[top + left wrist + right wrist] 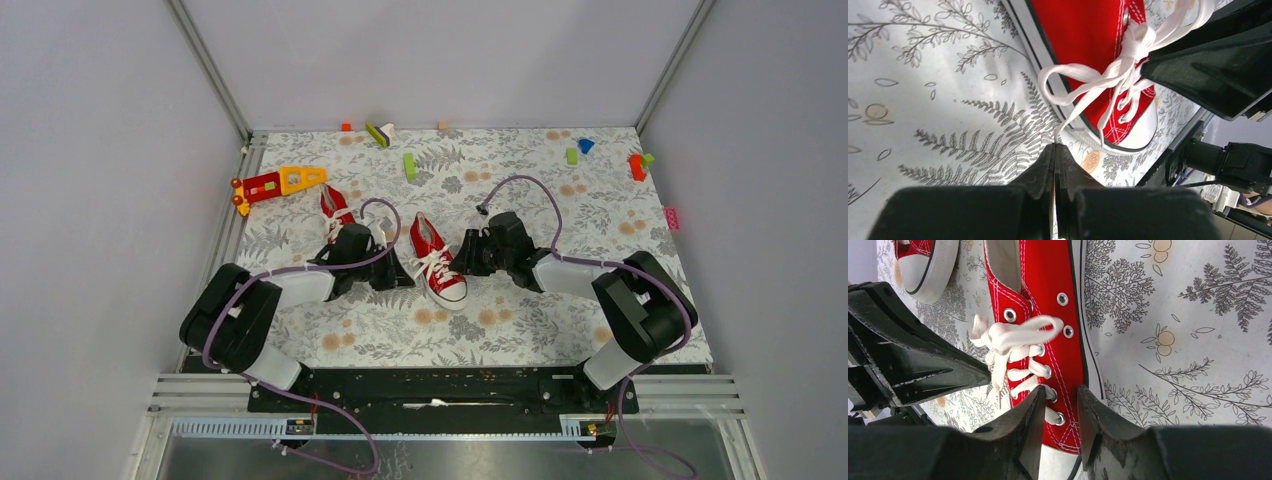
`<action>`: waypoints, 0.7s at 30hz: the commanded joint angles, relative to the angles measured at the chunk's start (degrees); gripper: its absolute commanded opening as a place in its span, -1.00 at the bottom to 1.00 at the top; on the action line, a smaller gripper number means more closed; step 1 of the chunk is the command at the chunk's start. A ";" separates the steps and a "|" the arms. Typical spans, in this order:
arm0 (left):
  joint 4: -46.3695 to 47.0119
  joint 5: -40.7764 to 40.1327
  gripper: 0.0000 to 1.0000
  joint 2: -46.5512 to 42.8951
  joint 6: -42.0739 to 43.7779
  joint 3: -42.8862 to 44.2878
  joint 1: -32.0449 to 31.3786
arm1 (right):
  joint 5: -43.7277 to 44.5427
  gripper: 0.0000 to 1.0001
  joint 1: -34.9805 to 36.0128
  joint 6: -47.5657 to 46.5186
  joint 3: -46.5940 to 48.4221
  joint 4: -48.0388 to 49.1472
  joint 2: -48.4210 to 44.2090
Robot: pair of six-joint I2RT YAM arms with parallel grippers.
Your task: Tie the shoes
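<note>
Two red sneakers with white laces lie on the leaf-print mat. The middle shoe [437, 262] sits between my grippers, toe cap toward the arm bases. The other shoe [336, 208] lies behind my left arm, half hidden. My left gripper [405, 272] [1055, 146] is shut on the end of a white lace [1083, 92] that runs from the middle shoe [1083, 45], beside its sole just above the mat. My right gripper [462, 262] [1060, 392] is nearly shut, its fingers over the lower eyelets of that shoe [1048, 285]. The laces [1015, 337] lie loosely looped.
A red-and-yellow toy piece [280, 182] lies at the back left. Small blocks are scattered along the back: green [409, 165], blue [585, 145], red [637, 166]. The other shoe's toe cap [928, 260] is near my left gripper [913, 360]. Walls enclose three sides.
</note>
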 commanded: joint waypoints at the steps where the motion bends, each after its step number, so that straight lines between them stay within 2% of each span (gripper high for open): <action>1: -5.33 -2.26 -1.00 -2.68 3.17 1.03 0.46 | -1.97 -0.29 0.75 0.60 0.35 0.40 1.00; 9: -10.73 -5.80 -1.00 -3.46 4.62 0.63 0.68 | -1.44 -0.29 0.47 -0.08 1.00 -0.46 0.62; 16: -11.31 -6.68 -1.00 -4.81 5.03 0.97 0.94 | -1.28 -0.27 -0.93 -1.60 0.24 -0.77 -2.91; 19: -11.89 -7.61 -1.00 -5.53 5.37 1.09 1.09 | -1.26 -0.23 -1.88 -2.15 -0.54 -0.73 -5.17; 21: -11.90 -7.58 -1.00 -5.74 5.63 1.19 1.13 | -1.13 -0.14 -2.28 -2.81 -0.92 -0.80 -6.64</action>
